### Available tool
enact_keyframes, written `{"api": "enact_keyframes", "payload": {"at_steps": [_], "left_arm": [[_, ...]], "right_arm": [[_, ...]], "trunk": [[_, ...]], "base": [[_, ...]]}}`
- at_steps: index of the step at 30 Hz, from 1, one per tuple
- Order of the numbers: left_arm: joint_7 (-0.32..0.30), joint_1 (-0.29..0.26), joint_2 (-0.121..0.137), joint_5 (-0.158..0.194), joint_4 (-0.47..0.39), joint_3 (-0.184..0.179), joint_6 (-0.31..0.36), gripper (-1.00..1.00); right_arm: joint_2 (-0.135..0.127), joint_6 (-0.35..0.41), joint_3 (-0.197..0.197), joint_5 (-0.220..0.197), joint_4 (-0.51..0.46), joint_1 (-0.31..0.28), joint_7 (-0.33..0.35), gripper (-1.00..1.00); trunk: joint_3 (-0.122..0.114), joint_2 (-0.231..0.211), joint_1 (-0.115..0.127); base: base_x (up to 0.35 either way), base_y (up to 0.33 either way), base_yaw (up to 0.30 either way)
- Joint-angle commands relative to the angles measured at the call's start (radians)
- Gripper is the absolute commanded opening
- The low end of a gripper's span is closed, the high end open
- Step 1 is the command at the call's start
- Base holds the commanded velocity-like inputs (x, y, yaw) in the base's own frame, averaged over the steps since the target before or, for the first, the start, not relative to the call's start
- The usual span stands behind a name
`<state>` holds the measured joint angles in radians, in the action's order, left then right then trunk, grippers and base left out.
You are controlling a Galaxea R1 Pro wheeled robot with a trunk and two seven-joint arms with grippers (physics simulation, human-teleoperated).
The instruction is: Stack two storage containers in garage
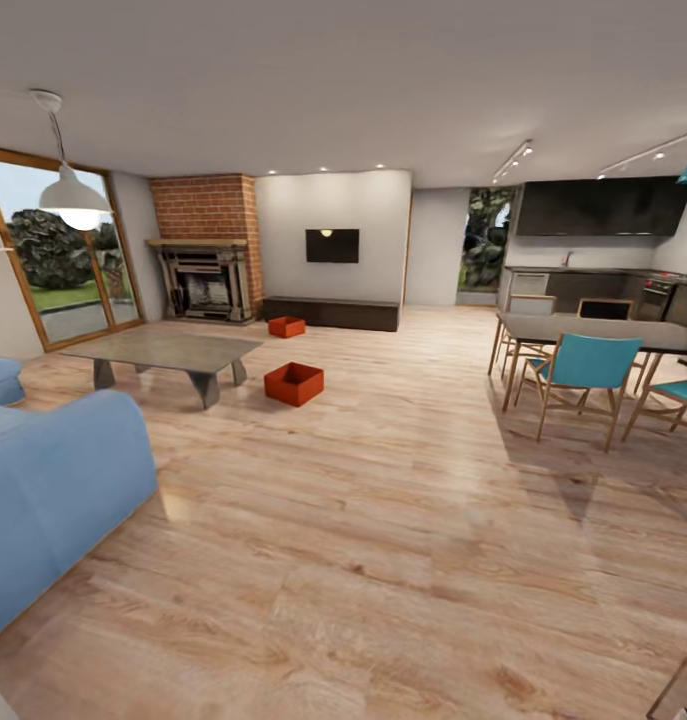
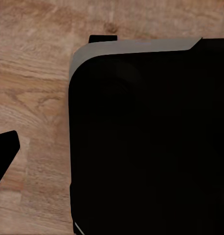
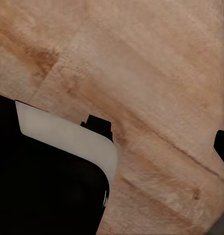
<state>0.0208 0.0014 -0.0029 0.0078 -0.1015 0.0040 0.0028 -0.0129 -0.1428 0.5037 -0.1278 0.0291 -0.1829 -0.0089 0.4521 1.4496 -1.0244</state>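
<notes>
the robot is standing in the living room, well apart from both storage containers, so the step in hand looks like the approach. the nearer storage container is sitting on the light wood plank floor just beside the right end of the grey coffee table; the farther storage container is lying near the front edge of the long dark bench, by the brick fireplace. to do it well, the base should be rolling straight ahead over the open planks, keeping off the blue sofa on the left and the dining chairs on the right, and stopping square to the nearer bin.

the head view is giving the whole room and both bins. the wrist views are looking down at planks and a dark, pale-edged body, likely the robot's own base. whether either pincer is spread or pressed together, i cannot tell.
</notes>
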Motion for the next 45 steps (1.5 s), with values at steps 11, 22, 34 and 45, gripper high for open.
{"api": "enact_keyframes", "payload": {"at_steps": [11,22,34,45], "left_arm": [[0.002,0.0,0.0,0.001,-0.001,0.0,0.0,1.0],[0.002,0.0,0.0,0.001,-0.001,0.001,0.0,1.0],[0.002,0.0,0.0,0.0,-0.001,0.001,0.0,1.0],[0.002,0.0,0.0,0.001,-0.001,0.001,0.0,1.0]], "right_arm": [[0.001,-0.006,0.009,-0.01,0.003,-0.001,0.0,1.0],[0.001,-0.006,0.009,-0.01,0.003,-0.001,0.0,1.0],[0.001,-0.006,0.009,-0.009,0.003,-0.001,0.0,1.0],[0.001,-0.006,0.009,-0.009,0.003,-0.001,0.0,1.0]], "trunk": [[0.001,0.0,-0.001],[0.001,0.0,-0.001],[0.001,0.0,-0.001],[0.001,0.0,-0.001]], "base": [[0.323,0.0,-0.109],[0.323,0.0,-0.001],[0.323,0.0,0.0],[0.323,0.0,0.0]]}}
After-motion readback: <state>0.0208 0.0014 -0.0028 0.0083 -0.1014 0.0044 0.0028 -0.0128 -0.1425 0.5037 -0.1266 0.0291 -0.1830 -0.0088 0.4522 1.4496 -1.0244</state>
